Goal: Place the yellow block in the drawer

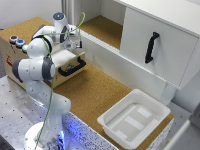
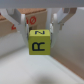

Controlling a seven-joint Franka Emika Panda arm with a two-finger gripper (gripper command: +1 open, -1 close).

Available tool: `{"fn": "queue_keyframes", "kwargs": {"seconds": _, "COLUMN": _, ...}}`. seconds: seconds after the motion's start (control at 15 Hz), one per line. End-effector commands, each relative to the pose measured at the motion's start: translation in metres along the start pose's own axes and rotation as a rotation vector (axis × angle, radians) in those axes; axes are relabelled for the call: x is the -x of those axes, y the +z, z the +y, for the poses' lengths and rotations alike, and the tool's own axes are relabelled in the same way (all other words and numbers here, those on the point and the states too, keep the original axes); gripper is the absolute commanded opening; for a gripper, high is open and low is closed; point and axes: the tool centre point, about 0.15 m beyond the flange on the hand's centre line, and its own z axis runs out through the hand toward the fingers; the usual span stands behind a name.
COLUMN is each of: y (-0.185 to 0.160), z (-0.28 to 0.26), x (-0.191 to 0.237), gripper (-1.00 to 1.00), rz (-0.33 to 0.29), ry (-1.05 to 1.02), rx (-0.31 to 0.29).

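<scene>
Cork counter, and above the open drawer [image 1: 70, 59] the gripper [image 2: 38, 36] clamps the yellow block [image 2: 39, 42].

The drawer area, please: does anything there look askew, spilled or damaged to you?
Nothing stands out. The drawer is open and looks intact, with nothing spilled. The wrist view shows the end effector holding the block squarely over a pale surface. The bin sits upright.
</scene>
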Motion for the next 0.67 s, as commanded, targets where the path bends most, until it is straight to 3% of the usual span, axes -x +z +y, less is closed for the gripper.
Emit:
{"fn": "queue_keyframes", "kwargs": {"seconds": 0.0, "y": 0.000, "z": -0.029, "x": 0.050, "gripper": -1.00, "rz": -0.037, "ry": -0.167, "rx": -0.269}}
{"fn": "queue_keyframes", "kwargs": {"seconds": 0.07, "y": 0.004, "z": -0.044, "x": 0.060, "gripper": -1.00, "rz": -0.043, "ry": -0.219, "rx": -0.317}}
{"fn": "queue_keyframes", "kwargs": {"seconds": 0.27, "y": 0.018, "z": -0.070, "x": 0.069, "gripper": -1.00, "rz": -0.071, "ry": -0.291, "rx": -0.376}}
{"fn": "queue_keyframes", "kwargs": {"seconds": 0.4, "y": 0.026, "z": -0.079, "x": 0.066, "gripper": -1.00, "rz": -0.082, "ry": -0.342, "rx": -0.377}}
{"fn": "queue_keyframes", "kwargs": {"seconds": 0.6, "y": 0.041, "z": -0.078, "x": 0.060, "gripper": -1.00, "rz": -0.115, "ry": -0.406, "rx": -0.322}}
